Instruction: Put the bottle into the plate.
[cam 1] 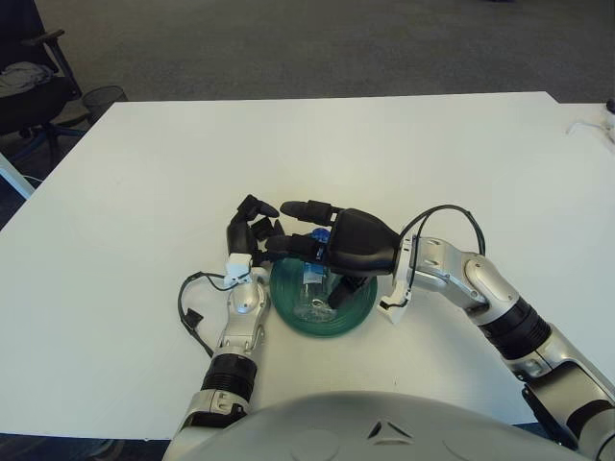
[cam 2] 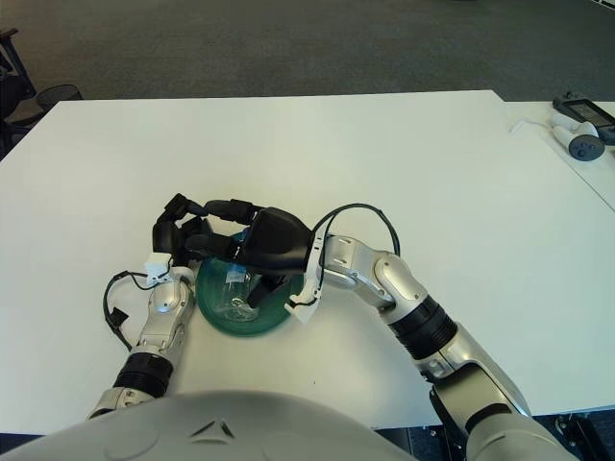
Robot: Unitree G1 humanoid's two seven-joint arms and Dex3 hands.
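The broad white table [cam 1: 404, 154] has open surface on every side of the work area, which sits near its front edge; a grey carpeted floor [cam 1: 317, 43] lies beyond the far edge, and a dark office chair [cam 1: 24, 82] stands past the left corner. At the right edge of the right eye view a small grey-and-white device [cam 2: 581, 144] lies on the tabletop. The right hand [cam 1: 332, 245] reaches in from the right with its forearm low over the table, its dark palm shell over the round, dark-green glass plate [cam 1: 357, 312] and its black fingers [cam 1: 306, 208] stretched leftward, loosened and clasping nothing. The clear plastic bottle with a blue cap [cam 1: 311, 293] lies inside the plate under that hand. The left hand [cam 1: 252, 230] shows just beside the plate's left rim, fingers curled, gripping nothing.
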